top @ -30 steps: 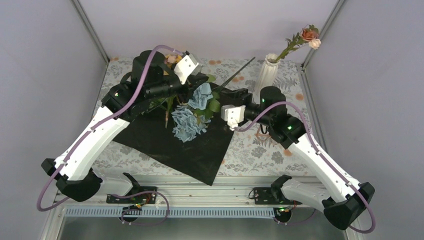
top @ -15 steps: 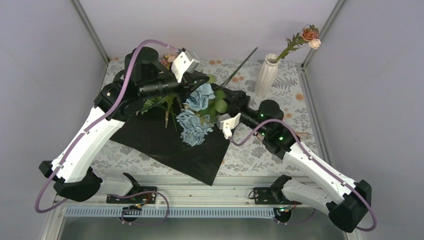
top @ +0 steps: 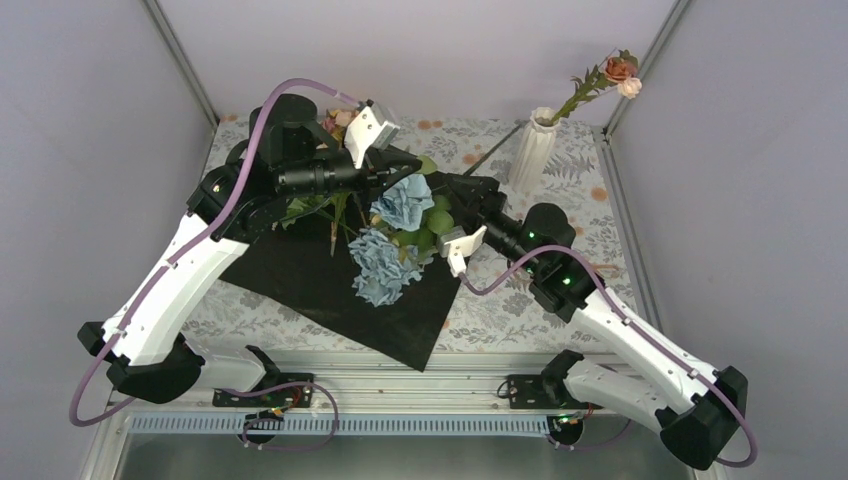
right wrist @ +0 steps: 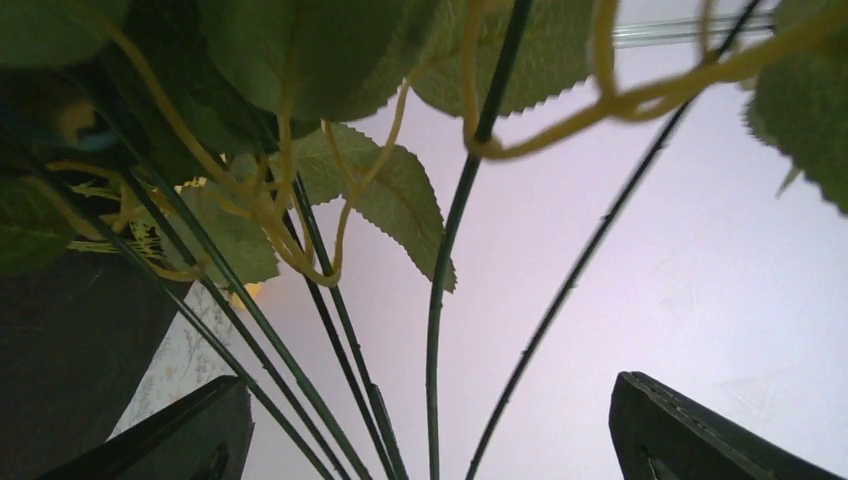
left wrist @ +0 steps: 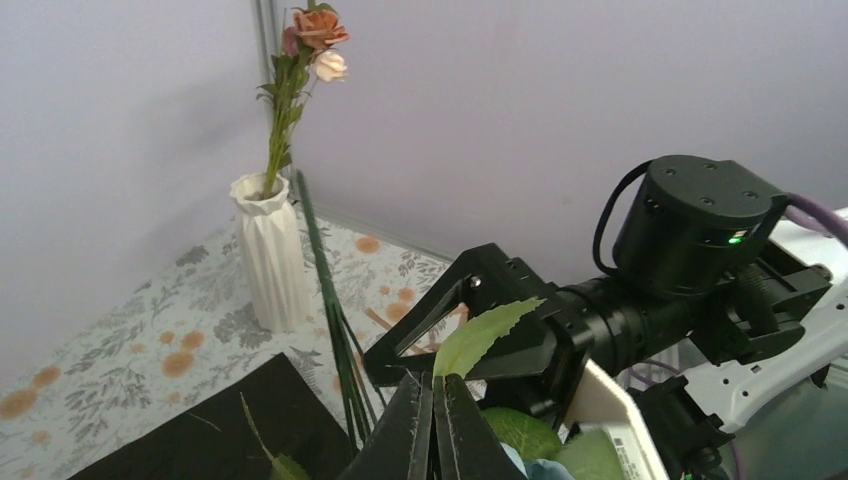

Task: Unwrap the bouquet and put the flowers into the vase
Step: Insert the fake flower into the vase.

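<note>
Reaching inward, left end effector (left wrist: 433, 425) pinches the flowers (top: 384, 266); right end effector (right wrist: 428, 385) straddles stems, spread.

vase (top: 533, 150): white, matt, ribbed | sheet (top: 330, 290): matt black (paper-like) | tablecloth (top: 510, 300): printed cloth
</note>
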